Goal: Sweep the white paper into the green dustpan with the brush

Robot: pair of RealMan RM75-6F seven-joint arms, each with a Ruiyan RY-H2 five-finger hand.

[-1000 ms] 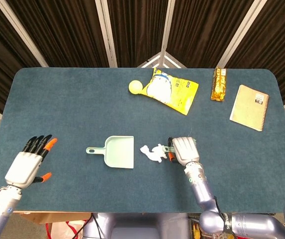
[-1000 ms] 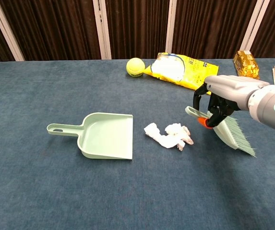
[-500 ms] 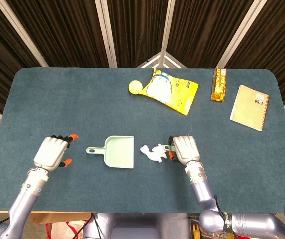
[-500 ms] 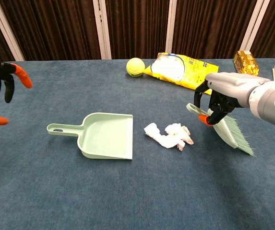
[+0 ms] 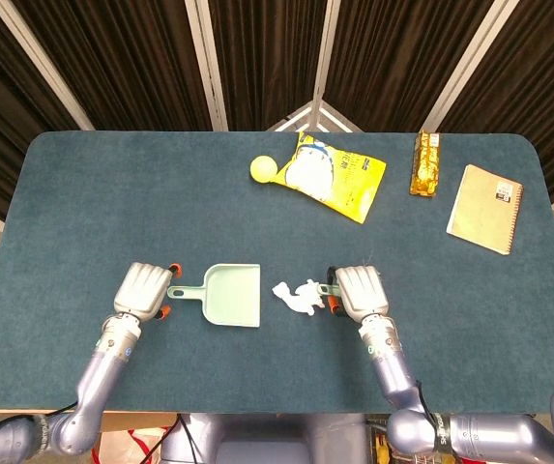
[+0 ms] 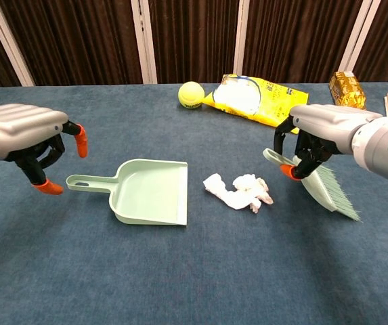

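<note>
The white paper (image 6: 238, 191) is a crumpled wad lying on the blue table (image 5: 83, 193) near its middle, just beside the open mouth of the green dustpan (image 6: 151, 192), at the pan's 3 o'clock in the head view. It looks feather-light and soft, so it will likely tumble or snag under bristles rather than slide cleanly; low, short strokes should suit it better than a hard flick. The dustpan looks like thin, stiff plastic, light enough to skate away when the wad is pushed against it, and its handle, pointing to 9 o'clock, is the sensible place to steady it. The left hand (image 6: 31, 139) hovers at that handle's end with fingers curled but apart, holding nothing. At the paper's 3 o'clock the right hand (image 6: 315, 139) has its fingers wrapped around the handle of the brush (image 6: 322, 184), whose pale bristles slant down and away from the wad, near it but not touching.
</note>
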